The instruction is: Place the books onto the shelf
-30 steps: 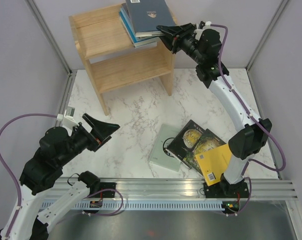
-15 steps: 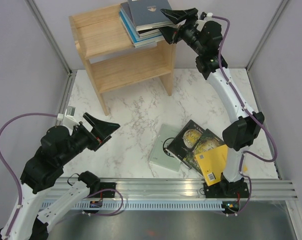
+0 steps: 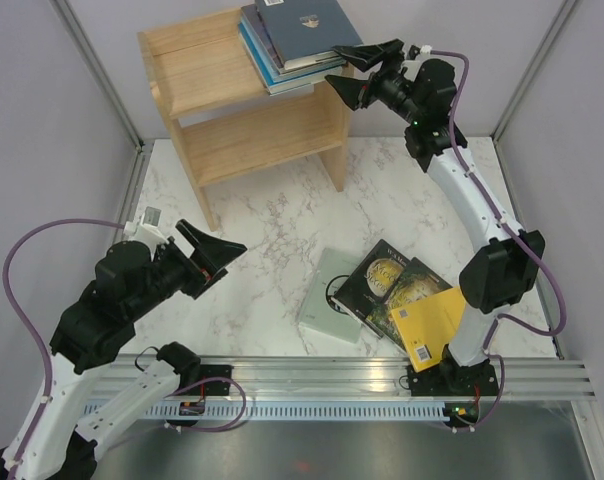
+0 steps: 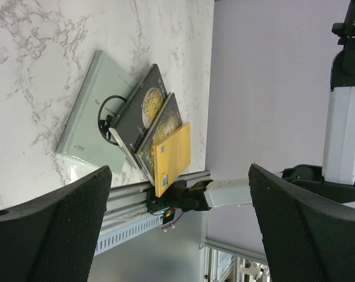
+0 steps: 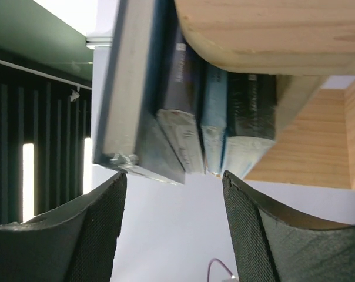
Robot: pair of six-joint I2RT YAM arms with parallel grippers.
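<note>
Your right gripper point(image 3: 334, 66) hangs just right of the stacked books point(image 3: 292, 35) on top of the shelf point(image 3: 197, 75), jaws spread, gripping nothing. Your left gripper point(image 3: 214, 240) hovers near left, spread wide. Four loose books point(image 3: 382, 295) lie near right on the table point(image 3: 272, 225).

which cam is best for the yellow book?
Top external: the yellow book shows nearly whole from above, overlapping a black-and-gold book. Left wrist has it about as large but slanted. Right wrist misses it, showing only the book stack on the shelf.
</note>
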